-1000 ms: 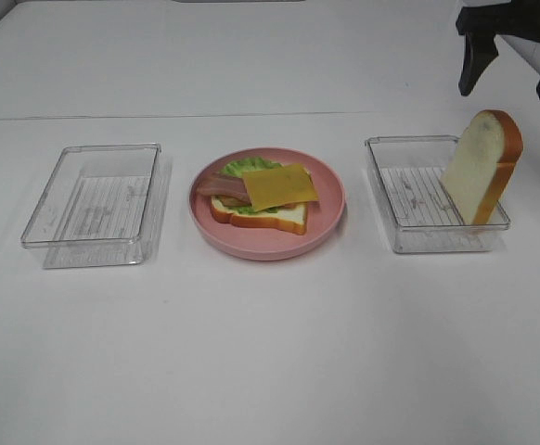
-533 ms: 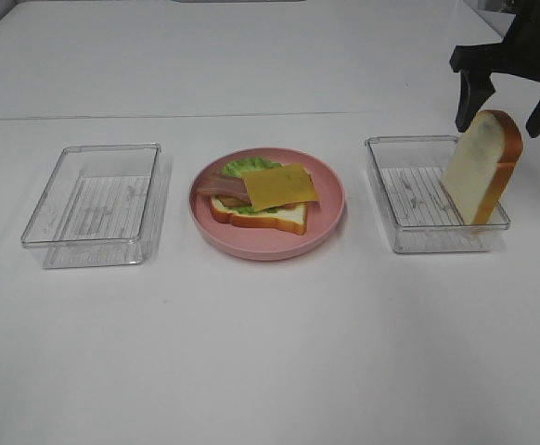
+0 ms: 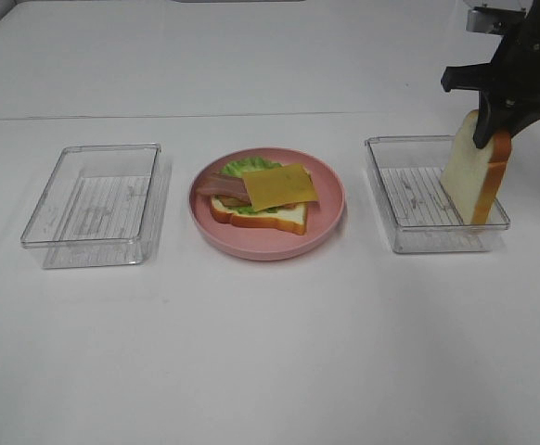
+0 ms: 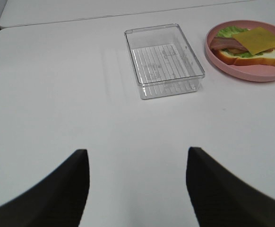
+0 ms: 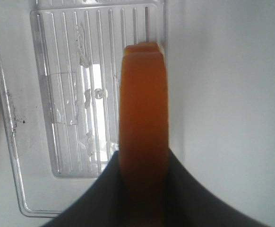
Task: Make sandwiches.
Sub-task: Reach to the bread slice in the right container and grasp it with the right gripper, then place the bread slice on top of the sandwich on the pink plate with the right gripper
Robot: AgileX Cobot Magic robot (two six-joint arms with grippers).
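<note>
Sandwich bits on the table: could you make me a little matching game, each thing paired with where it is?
Things:
1. cheese
2. loose bread slice
3. left tray
4. left gripper

Places or states:
A. holds nothing
B. between the right gripper's fingers, standing in the right tray
C. open above bare table
D. top of the stack on the plate

Pairs: 1-D, 2-B, 3-A, 4-C

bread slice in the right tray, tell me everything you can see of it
The bread slice is a thick toy piece with a white face and orange-brown crust. It stands on edge, leaning against the far right wall of the clear tray. The right end effector straddles its top crust, fingers on both faces.
</note>
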